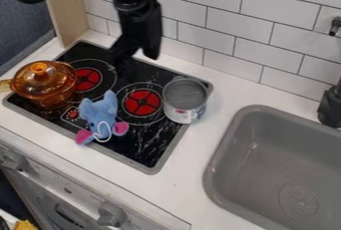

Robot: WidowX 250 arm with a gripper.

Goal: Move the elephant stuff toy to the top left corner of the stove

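The gripper point(136, 57) hangs over the back part of the stove, its fingers spread with nothing between them. Below it and toward the front edge, the blue elephant stuff toy point(100, 114) with pink ears lies on the black stove point(136, 147). The toy is in front of the red-centred burners, beside the small control panel, and apart from the gripper. At the stove's top left corner, the black surface is bare.
An amber glass pot with a lid point(45, 82) stands on the stove's left side. An open metal can point(185, 102) stands at its right edge. Farther right is a grey sink point(269, 164) with a black faucet point(331, 107). A white tiled wall point(226, 22) rises behind.
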